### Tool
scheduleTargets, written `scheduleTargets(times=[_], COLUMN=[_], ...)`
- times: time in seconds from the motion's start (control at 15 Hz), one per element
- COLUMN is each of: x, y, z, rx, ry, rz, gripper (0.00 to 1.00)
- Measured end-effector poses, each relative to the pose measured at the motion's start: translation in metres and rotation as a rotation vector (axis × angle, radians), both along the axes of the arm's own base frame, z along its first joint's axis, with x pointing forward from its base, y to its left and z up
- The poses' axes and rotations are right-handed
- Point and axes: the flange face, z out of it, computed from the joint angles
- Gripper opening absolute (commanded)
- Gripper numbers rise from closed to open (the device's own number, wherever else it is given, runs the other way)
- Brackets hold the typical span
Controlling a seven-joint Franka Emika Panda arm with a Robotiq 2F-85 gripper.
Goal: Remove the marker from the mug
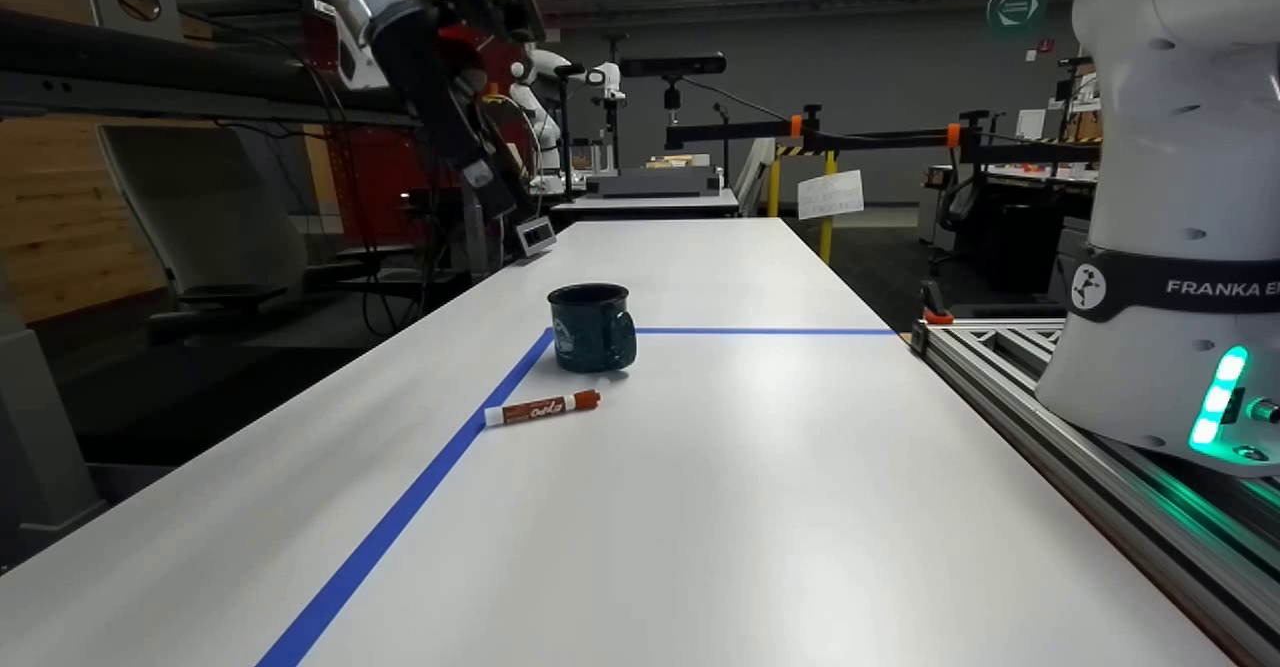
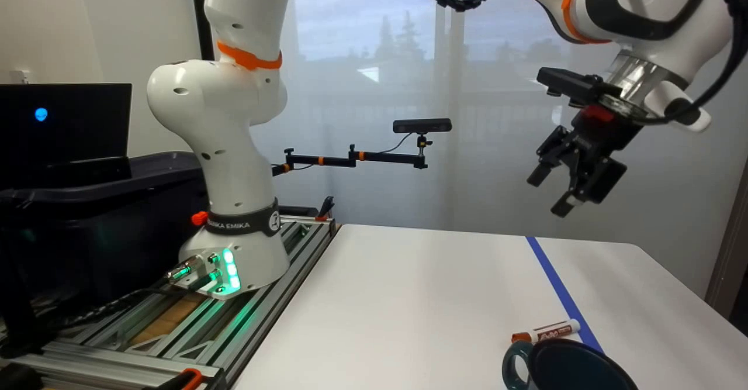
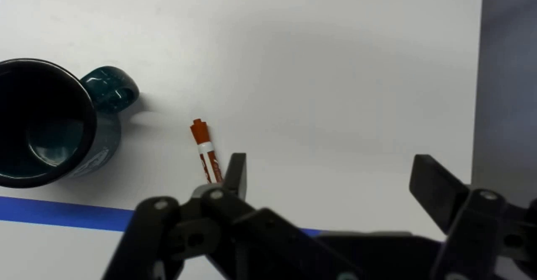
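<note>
The marker (image 1: 543, 408) is white and brown with an orange-brown cap. It lies flat on the white table beside the mug (image 1: 592, 332), apart from it, with its white end at the blue tape. The marker (image 2: 548, 332) and the dark teal mug (image 2: 578, 369) also show in an exterior view, with the mug cut off by the frame. In the wrist view the upright mug (image 3: 90, 116) looks empty inside. A finger hides the lower end of the marker (image 3: 205, 147) there. My gripper (image 3: 330, 166) is wide open and empty. In an exterior view the gripper (image 2: 548, 194) hangs well above the table.
Blue tape (image 1: 400, 517) runs along the table and crosses it behind the mug. The white table (image 2: 409, 296) borders the metal rail (image 2: 274, 314) at the robot base. A camera on a black arm (image 2: 422, 126) stands beyond the table.
</note>
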Motion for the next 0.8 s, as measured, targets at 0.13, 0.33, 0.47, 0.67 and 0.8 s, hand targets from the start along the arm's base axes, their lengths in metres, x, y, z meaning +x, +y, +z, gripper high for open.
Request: scheduleTargets(times=[0.13, 0.33, 0.47, 0.67, 0.8], x=[-0.007, -0.018, -0.023, -0.026, -0.026], y=[-0.003, -0.016, -0.019, -0.019, -0.019], z=[0.032, 0.062, 0.066, 0.062, 0.061], rx=[0.016, -0.006, -0.013, -0.016, -0.017], ry=[-0.043, -0.114, -0.129, -0.124, -0.125], rz=[-0.088, -0.199, -0.221, -0.228, -0.231], gripper=[1.00, 1.00, 1.00, 1.00, 1.00])
